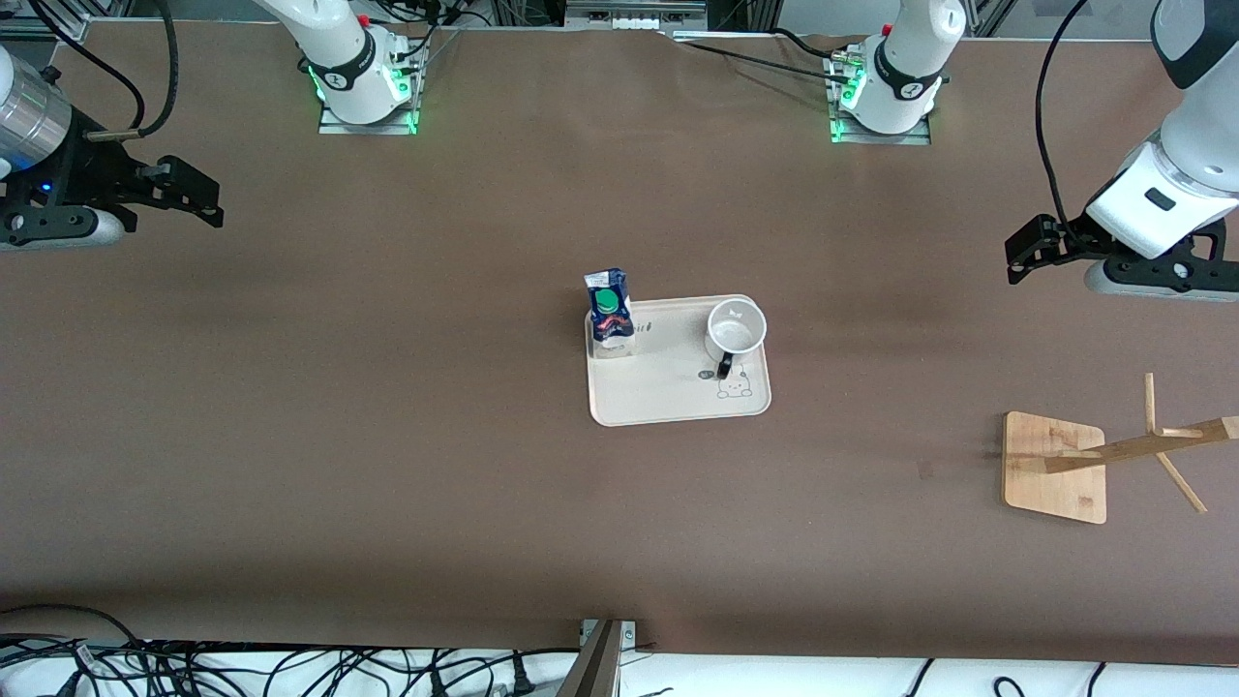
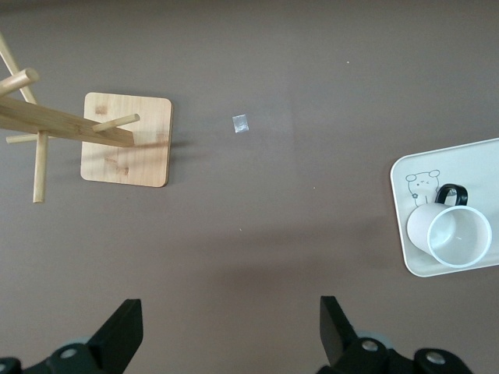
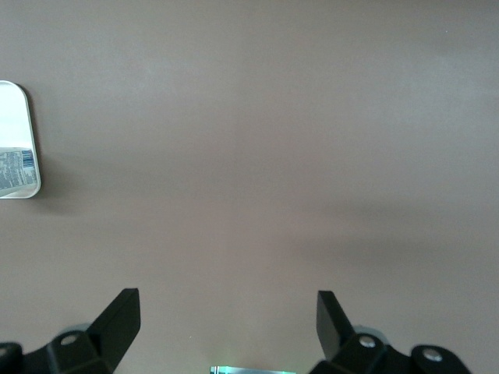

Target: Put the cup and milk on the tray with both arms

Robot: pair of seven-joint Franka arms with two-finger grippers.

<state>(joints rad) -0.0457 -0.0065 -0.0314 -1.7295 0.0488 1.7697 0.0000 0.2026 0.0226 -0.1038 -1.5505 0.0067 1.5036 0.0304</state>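
The cream tray (image 1: 668, 387) lies mid-table. The blue and cream milk (image 1: 610, 315) with its green cap stands upright in the tray's corner toward the right arm's end. The white cup (image 1: 736, 329) stands upright on the tray toward the left arm's end, its black handle pointing to the front camera. My left gripper (image 1: 1013, 259) is open and empty, raised over bare table at the left arm's end. My right gripper (image 1: 213, 203) is open and empty, raised over bare table at the right arm's end. The left wrist view shows the open gripper (image 2: 230, 319), the cup (image 2: 456, 234) and the tray (image 2: 468, 160).
A wooden mug stand (image 1: 1055, 465) with pegs sits near the left arm's end, nearer the front camera than the left gripper; it also shows in the left wrist view (image 2: 125, 140). A small pale scrap (image 2: 240, 123) lies beside it. The right wrist view shows a tray corner (image 3: 15, 109).
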